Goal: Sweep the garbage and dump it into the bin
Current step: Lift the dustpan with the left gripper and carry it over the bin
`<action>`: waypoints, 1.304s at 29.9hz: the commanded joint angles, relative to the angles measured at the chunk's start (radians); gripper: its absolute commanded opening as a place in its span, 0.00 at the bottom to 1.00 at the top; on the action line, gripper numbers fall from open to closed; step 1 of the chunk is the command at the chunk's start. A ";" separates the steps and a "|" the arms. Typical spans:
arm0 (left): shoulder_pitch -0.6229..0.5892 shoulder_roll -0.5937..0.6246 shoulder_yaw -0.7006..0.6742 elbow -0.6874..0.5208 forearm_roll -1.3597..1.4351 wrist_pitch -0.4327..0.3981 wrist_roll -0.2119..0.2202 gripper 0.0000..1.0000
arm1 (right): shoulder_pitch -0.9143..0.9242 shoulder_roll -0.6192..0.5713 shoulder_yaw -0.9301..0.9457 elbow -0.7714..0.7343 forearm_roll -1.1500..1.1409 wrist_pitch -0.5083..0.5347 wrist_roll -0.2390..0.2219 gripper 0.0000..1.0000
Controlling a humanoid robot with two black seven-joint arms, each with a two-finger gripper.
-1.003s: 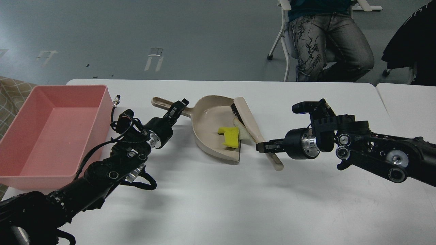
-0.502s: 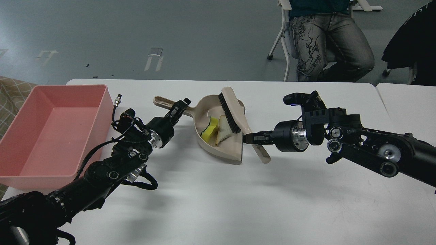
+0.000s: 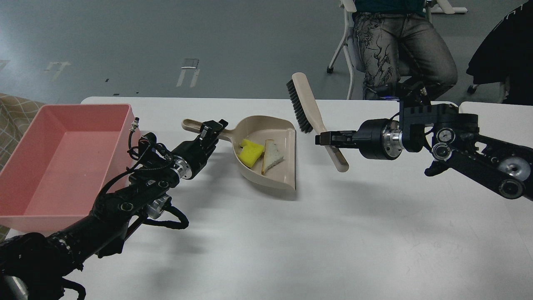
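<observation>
My left gripper [image 3: 212,130] clamps the dustpan [image 3: 270,166] handle, garbage [image 3: 261,153] inside at centre frame; my right gripper [image 3: 327,138] grips the raised brush [image 3: 307,109].

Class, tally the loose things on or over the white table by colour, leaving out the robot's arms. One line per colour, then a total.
Beige: 2, the dustpan and the brush
Pink: 1, the bin
Yellow: 1, the sponge chunk
White: 1, the bread slice
Total: 5
</observation>
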 commanded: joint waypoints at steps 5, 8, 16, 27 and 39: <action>-0.033 0.051 -0.003 -0.001 -0.067 -0.036 0.006 0.00 | -0.014 -0.129 0.006 0.015 0.004 0.000 0.013 0.00; -0.075 0.085 -0.003 0.001 -0.070 -0.055 0.007 0.00 | -0.024 -0.181 0.004 0.039 0.026 0.000 0.013 0.00; -0.178 0.187 -0.003 0.001 -0.089 -0.110 0.015 0.00 | -0.069 -0.224 0.004 0.053 0.027 0.000 0.013 0.00; -0.225 0.321 -0.004 -0.001 -0.161 -0.159 0.025 0.00 | -0.080 -0.222 0.003 0.056 0.027 0.000 0.013 0.00; -0.225 0.534 -0.006 -0.035 -0.268 -0.233 0.027 0.00 | -0.109 -0.202 0.000 0.055 0.026 0.000 0.013 0.00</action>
